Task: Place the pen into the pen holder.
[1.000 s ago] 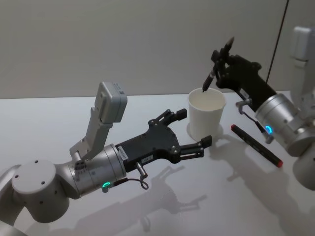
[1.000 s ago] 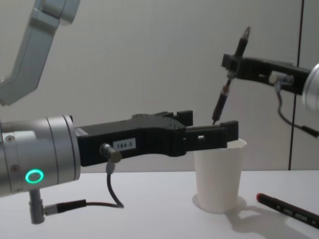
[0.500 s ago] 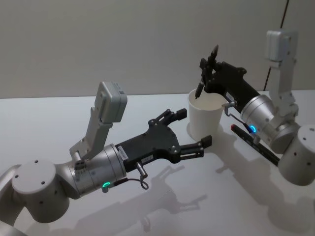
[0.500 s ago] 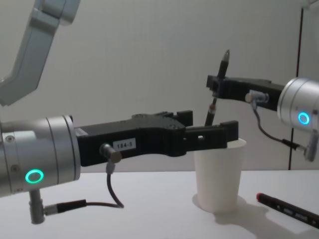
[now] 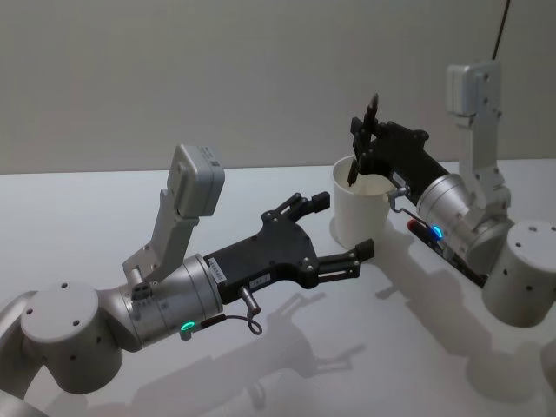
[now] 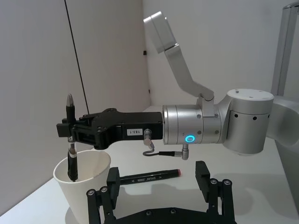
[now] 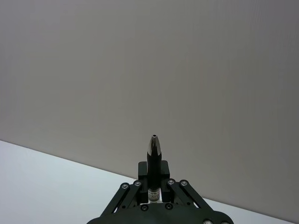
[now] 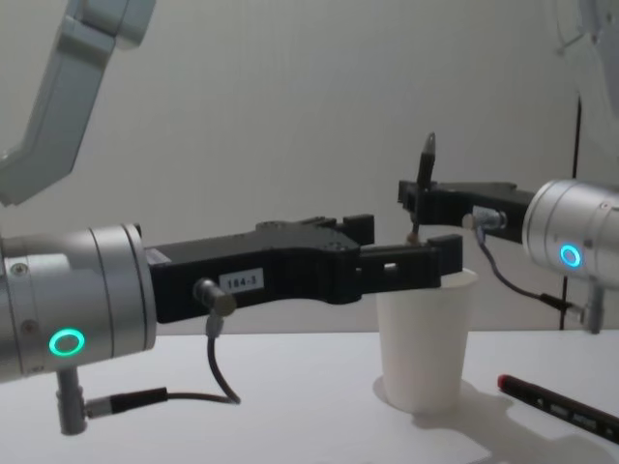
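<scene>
White paper cup (image 5: 360,217) stands right of centre on the table (image 5: 87,208) in the head view. The right gripper (image 5: 361,149) reaches in from the right above its rim and is clamped on a black pen (image 5: 353,172) at mid-shaft. The pen is nearly upright, with its lower end in the cup's mouth. The left gripper (image 5: 341,226) comes from the near left, spread wide and empty. Its tips are close by the cup's left side; contact cannot be told.

In the left wrist view, the pen (image 6: 72,161) hangs with its tip below the rim, inside the cup (image 6: 88,191). Its upper end rises above the right gripper (image 6: 70,131). A black marker (image 6: 148,176) with a red end lies flat on the table beyond the left gripper's (image 6: 157,170) parted fingers.

In the right wrist view, both fingers press against the pen (image 7: 154,158), which stands up between them against the grey wall.

In the chest view, the left gripper (image 8: 406,242) crosses in front of the cup's (image 8: 426,348) rim. The pen's (image 8: 427,155) top shows above the right gripper (image 8: 416,198). The marker (image 8: 561,408) lies near right of the cup, apart from it.
</scene>
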